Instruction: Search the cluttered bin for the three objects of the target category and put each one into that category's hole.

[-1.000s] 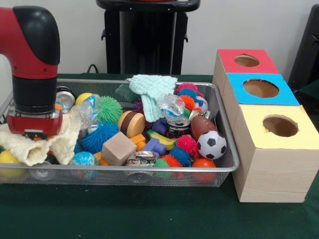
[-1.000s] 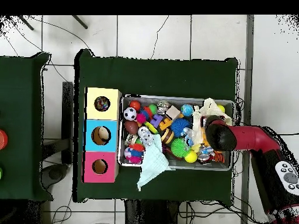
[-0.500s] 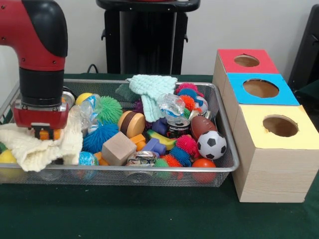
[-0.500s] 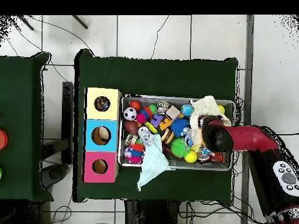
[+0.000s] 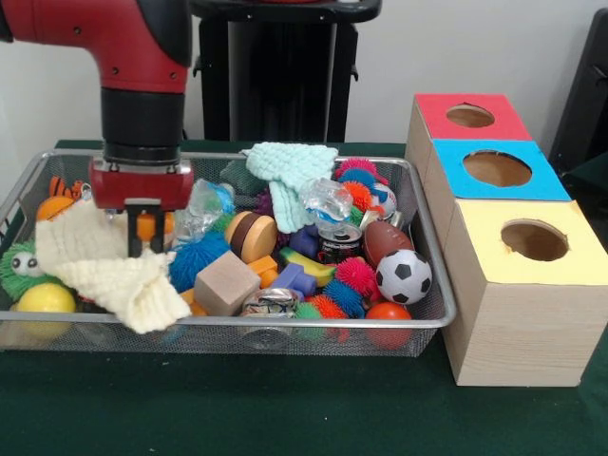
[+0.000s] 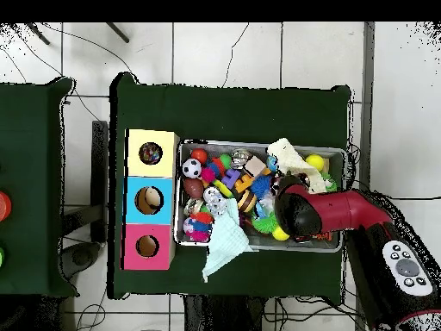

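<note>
Hand (image 5: pixel 144 249) first: it hangs low at the 9 o'clock side of the bin, and its two fingers (image 5: pixel 130 236) are pinching the top edge of a cream cloth (image 5: pixel 104 271). One end of the cloth is held up and the rest hangs down over the toys towards 7 o'clock

A big green desk (image 5: pixel 285 408) carries everything. Coming down from 12 o'clock is the red and black arm (image 5: pixel 133 57). The wire bin (image 5: pixel 437 318) sits in the middle of the desk, full of toys

At 3 o'clock of the bin, touching its side, three wooden boxes stand in a row, each with a round hole on top. The yellow box (image 5: pixel 518 313) is nearest, the blue box (image 5: pixel 537 182) is in the middle, and the red box (image 5: pixel 432 119) is farthest. From above, the yellow box's hole (image 6: pixel 151 153) has small coloured things inside it

A mint green cloth (image 5: pixel 290 171) lies on the pile at 12 o'clock of the bin and hangs over the rim there. A wooden block (image 5: pixel 225 283) sits near the middle, just at 4 o'clock of the hand. The black and white ball (image 5: pixel 403 276) rests in the bin at 4 o'clock, beside a brown football (image 5: pixel 385 239). A dark drink can (image 5: pixel 339 242) stands at 9 o'clock of the football. One yellow ball (image 5: pixel 43 299) lies at 8 o'clock of the bin, under the edge of the cream cloth
</note>
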`<act>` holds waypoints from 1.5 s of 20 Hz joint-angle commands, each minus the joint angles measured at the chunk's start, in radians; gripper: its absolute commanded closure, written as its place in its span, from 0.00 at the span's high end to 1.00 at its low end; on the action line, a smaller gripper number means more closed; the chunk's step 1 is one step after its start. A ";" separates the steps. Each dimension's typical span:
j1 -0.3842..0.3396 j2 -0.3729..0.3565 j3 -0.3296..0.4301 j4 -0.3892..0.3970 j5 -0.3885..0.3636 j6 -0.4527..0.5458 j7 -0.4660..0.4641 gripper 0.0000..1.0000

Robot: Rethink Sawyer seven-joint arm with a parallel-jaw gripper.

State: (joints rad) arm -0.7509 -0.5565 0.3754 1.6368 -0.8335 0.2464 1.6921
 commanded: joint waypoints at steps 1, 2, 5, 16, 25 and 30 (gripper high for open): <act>0.047 -0.055 -0.066 0.155 0.080 -0.076 0.237 0.00; 0.051 -0.057 -0.071 0.161 0.089 -0.081 0.237 0.00; 0.066 -0.068 -0.089 0.179 0.119 -0.097 0.234 0.00; 0.155 -0.094 -0.188 0.255 0.219 -0.203 0.262 0.00; 0.179 -0.097 -0.214 0.286 0.293 -0.235 0.227 0.00; 0.128 -0.078 -0.170 0.264 0.305 -0.200 0.165 0.00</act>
State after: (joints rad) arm -0.5780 -0.6551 0.1772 1.8816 -0.5774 0.0392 1.6998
